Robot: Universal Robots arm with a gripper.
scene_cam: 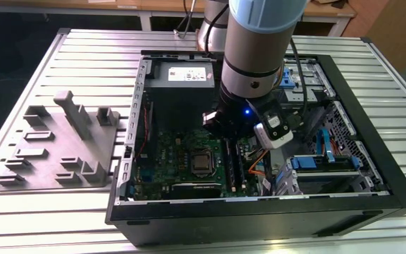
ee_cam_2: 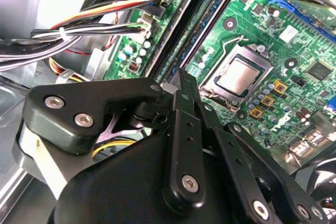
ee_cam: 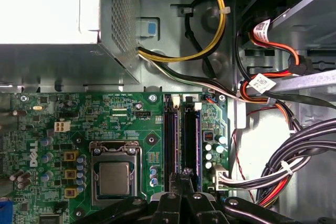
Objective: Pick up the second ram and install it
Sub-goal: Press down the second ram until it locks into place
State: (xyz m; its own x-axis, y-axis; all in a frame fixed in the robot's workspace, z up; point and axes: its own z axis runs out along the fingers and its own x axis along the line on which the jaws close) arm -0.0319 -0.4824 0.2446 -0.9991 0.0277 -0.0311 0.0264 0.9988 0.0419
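Ribbed metal table (scene_cam: 62,217); wooden bench (scene_cam: 76,5) behind, seemingly.

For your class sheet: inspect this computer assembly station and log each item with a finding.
Surface: ribbed metal table, carrying an open computer case.
Job's things: the second ram cannot be told apart from the black slot rails on the green motherboard.
Clutter: grey fixture tray beside the case, on the exterior view's left.
Grippers: gripper low inside the case, right over the slot rails, beside the processor socket.
Cables: yellow, black and red bundles beside the power supply, off the slots.
Surroundings: wooden desk behind the table.
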